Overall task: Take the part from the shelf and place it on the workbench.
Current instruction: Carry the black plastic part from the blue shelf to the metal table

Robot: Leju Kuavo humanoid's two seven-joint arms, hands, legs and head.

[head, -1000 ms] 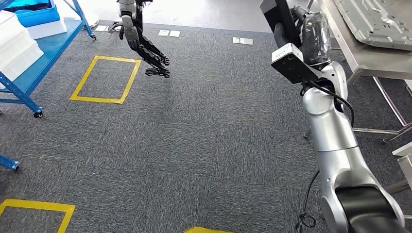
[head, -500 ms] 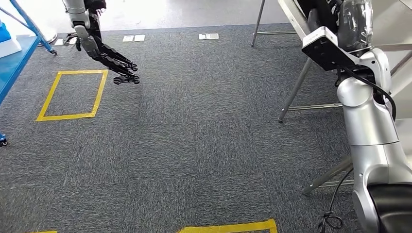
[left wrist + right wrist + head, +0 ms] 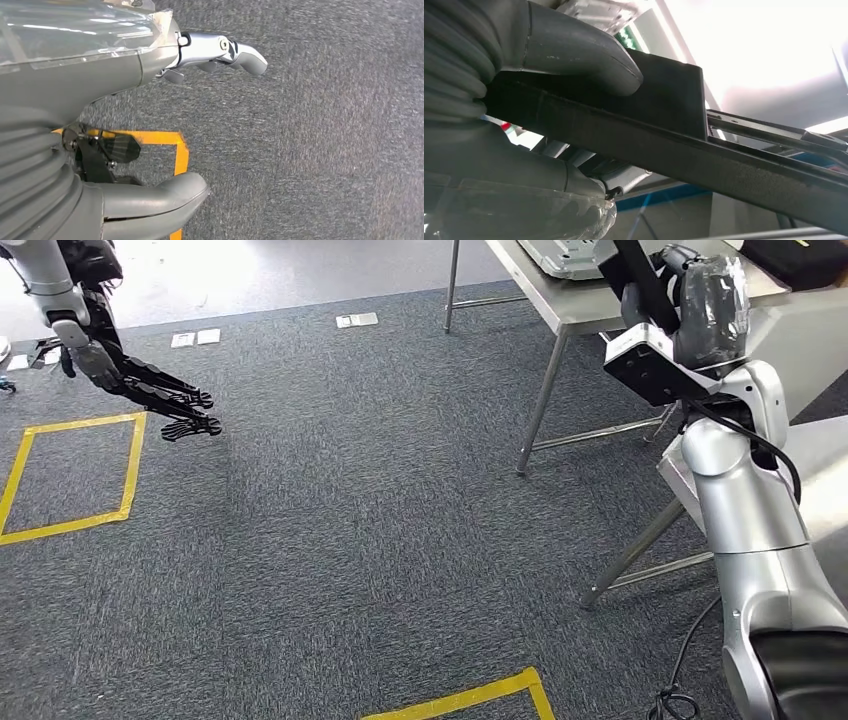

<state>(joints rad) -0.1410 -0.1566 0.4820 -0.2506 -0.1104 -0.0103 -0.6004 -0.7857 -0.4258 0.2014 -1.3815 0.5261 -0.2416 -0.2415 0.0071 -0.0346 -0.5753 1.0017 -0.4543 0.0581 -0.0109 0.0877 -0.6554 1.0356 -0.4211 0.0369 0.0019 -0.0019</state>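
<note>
Carpet (image 3: 380, 520) of dark grey tiles covers the floor, marked with yellow tape rectangles (image 3: 70, 475). Over at the left, another robot's black feet show beside one taped rectangle; the robot's own left hand hangs above the carpet out of the head view, its fingers stretched out, holding nothing. The left wrist view shows its grey thumb (image 3: 150, 200) spread away from them. Further right stands a grey metal workbench (image 3: 600, 310) on thin legs. Raised beside its edge, the right hand (image 3: 680, 300) grips a flat black bar-shaped part (image 3: 674, 145); in the right wrist view the thick grey thumb (image 3: 574, 55) presses down on the part from above. The part is above the bench edge, not resting on it.
</note>
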